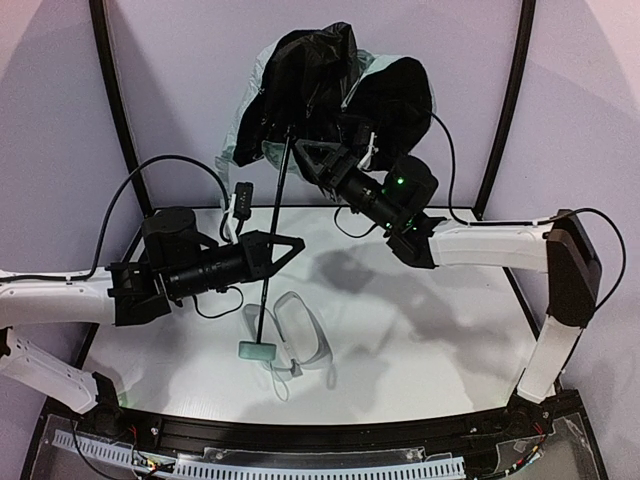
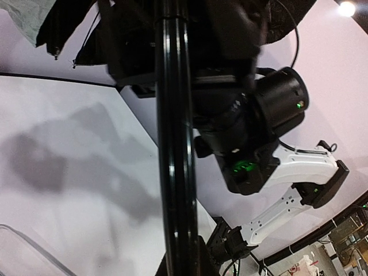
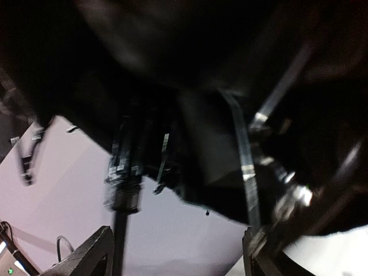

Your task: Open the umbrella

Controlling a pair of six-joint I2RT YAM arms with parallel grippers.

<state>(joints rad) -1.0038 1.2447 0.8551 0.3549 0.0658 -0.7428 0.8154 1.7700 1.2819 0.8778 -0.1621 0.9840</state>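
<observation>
The umbrella (image 1: 330,85) hangs half unfolded above the back of the table, black lining bunched and mint fabric at its edges. Its thin black shaft (image 1: 272,240) slants down to the mint block handle (image 1: 255,349). My left gripper (image 1: 284,246) is shut on the shaft partway along, and the shaft (image 2: 175,144) fills the left wrist view. My right gripper (image 1: 312,156) is open just under the canopy. In the right wrist view its jaws (image 3: 178,253) stand wide apart, with the shaft (image 3: 119,236) close by the left finger and the ribs and lining (image 3: 172,86) above.
A pale see-through oval hard case (image 1: 303,335) lies open on the white table (image 1: 420,340) beside the handle. A black cable (image 1: 350,225) hangs in a loop from my right wrist. Curved black frame tubes (image 1: 115,90) stand at both sides.
</observation>
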